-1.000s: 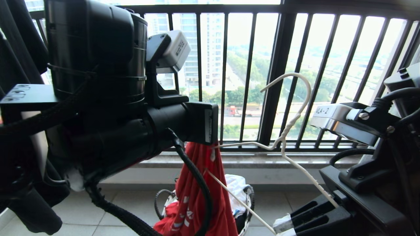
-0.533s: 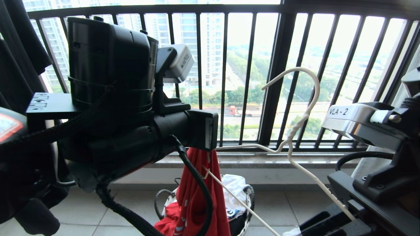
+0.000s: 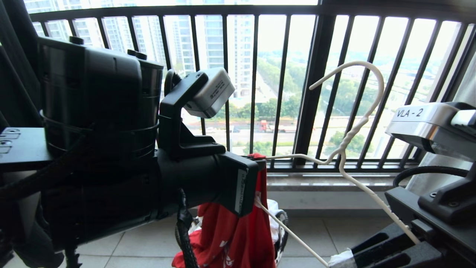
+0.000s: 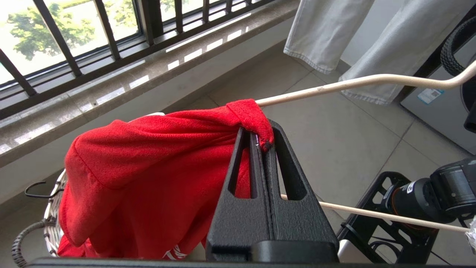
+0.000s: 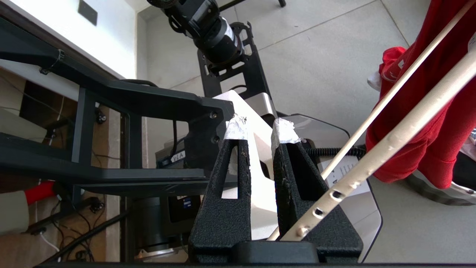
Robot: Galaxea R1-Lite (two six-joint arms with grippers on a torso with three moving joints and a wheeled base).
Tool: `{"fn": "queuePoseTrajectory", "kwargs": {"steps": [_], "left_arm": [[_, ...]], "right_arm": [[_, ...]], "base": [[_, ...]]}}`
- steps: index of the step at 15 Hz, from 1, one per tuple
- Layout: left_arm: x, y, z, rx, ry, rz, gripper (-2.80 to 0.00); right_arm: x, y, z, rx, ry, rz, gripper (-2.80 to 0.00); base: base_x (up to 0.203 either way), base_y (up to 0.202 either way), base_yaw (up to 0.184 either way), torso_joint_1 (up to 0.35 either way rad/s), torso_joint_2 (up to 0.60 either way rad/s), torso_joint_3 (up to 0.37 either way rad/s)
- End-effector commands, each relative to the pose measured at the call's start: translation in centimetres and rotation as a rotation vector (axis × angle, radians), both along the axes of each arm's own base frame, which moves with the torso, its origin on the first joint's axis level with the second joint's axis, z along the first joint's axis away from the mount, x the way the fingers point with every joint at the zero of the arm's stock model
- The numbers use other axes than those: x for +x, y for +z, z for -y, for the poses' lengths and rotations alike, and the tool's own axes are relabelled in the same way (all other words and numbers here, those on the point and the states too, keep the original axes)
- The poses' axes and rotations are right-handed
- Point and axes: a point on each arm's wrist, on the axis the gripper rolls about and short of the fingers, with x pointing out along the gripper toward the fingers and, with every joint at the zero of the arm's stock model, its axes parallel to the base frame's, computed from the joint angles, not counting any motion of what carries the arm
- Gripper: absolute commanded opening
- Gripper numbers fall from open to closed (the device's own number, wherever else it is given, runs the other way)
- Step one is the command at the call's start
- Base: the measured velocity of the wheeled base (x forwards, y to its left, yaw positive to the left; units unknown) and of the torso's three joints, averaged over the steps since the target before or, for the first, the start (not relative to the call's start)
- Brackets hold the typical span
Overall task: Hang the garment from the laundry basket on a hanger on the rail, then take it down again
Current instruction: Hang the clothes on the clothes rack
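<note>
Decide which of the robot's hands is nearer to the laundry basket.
Left. The left hand grips the red T-shirt directly above the laundry basket; the right hand holds the wire hanger off to the side.

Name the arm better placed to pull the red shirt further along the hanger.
Left. The left gripper is shut on the red shirt right at the hanger arm's tip; the right gripper steadies the hanger's far end.

garment (image 3: 238, 230) hangs above laundry basket (image 3: 281, 227), hanger (image 3: 346, 149) rightward.
</note>
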Motion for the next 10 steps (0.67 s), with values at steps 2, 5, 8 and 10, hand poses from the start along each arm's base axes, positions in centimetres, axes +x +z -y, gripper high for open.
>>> {"fn": "queuePoseTrajectory", "kwargs": {"steps": [2,5,8,10], "left_arm": [[-1.4,0.7,-1.7,-0.049,-0.119,-0.005,-2.80],[-2.1,1.4,-2.5,-0.114,-0.185,-0.042,-2.80],[-2.7,2.3,-3.4,-0.166,-0.181,-0.032,-2.80],[-2.5,2.5,-3.5,-0.183,-0.164,-0.006,-2.80]], "right_arm": [[0.1,-0.1,0.1,0.004,-0.004,0.001,-2.80],[0.7,-0.8,-0.5,0.002,0.002,-0.006,-2.80],[0.8,-1.6,-1.3,-0.014,0.028,-0.026,-2.80],[0.9,-1.8,-1.5,-0.019,0.032,-0.030,-2.80]], "base": [[0.000,0.000,0.000,0.000,0.00,0.000],[0.000,0.000,0.000,0.000,0.00,0.000],[0.000,0.000,0.000,0.000,0.00,0.000],[0.000,0.000,0.000,0.000,0.00,0.000]]}}
